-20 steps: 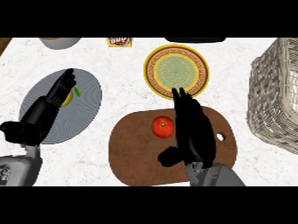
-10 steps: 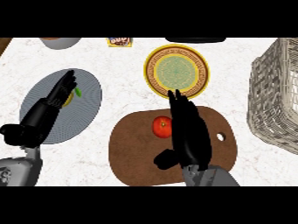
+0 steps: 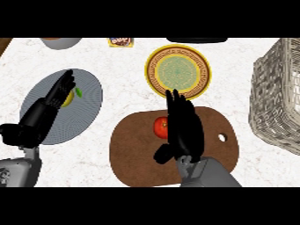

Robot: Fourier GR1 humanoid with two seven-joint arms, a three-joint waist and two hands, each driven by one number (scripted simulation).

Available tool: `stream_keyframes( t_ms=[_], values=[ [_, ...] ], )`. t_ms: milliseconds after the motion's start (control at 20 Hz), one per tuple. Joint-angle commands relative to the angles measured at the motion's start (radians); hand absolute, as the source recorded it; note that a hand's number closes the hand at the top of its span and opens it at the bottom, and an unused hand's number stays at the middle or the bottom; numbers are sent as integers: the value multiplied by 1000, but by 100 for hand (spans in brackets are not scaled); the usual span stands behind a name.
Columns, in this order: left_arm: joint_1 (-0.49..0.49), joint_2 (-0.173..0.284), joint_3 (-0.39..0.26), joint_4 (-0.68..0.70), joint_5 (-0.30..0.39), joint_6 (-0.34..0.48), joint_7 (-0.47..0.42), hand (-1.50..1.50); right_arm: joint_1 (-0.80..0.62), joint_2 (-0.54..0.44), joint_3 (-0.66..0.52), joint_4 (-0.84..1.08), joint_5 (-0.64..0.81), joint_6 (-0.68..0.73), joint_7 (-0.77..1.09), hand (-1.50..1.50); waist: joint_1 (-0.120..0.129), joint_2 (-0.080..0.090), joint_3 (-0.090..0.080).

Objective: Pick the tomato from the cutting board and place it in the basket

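Approaching the tomato (image 3: 160, 127) on the cutting board (image 3: 136, 154), the right hand (image 3: 183, 129) is hovering w/ fingers straight, holding nothing, just beside the fruit; it is needing to curl round it before lifting toward the basket (image 3: 279, 101); left hand (image 3: 45, 114) is resting open over the grey plate (image 3: 87, 99).

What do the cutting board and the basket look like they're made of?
The cutting board looks like wood with a matt finish: even dark brown, rounded corners, a hanging hole near its right end. The basket looks like woven wicker or rattan: pale interlaced strands with gaps between them. Neither is certain from the look alone.
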Motion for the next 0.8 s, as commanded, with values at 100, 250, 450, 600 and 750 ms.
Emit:
stream_keyframes(
  t_ms=[100,250,450,600,750],
  values=[
    [-1,-12,14,4,-21,-13,-16,0,-25,1,-23,132,-3,-77,-58,-150,0,0,0],
    [-39,-12,25,2,-4,-25,39,0,-67,1,10,141,-40,-46,25,-150,1,0,0],
    [-13,-6,39,46,-2,-52,-26,0,-76,1,38,254,-61,-130,19,-150,3,1,0],
    [-29,-44,17,-9,-26,-11,43,0,-69,1,-6,241,-64,-98,6,-150,0,0,0],
    [40,-20,36,-26,-19,-56,-29,0,5,-10,-53,204,-26,-69,-67,-150,-2,0,0]
  ],
)
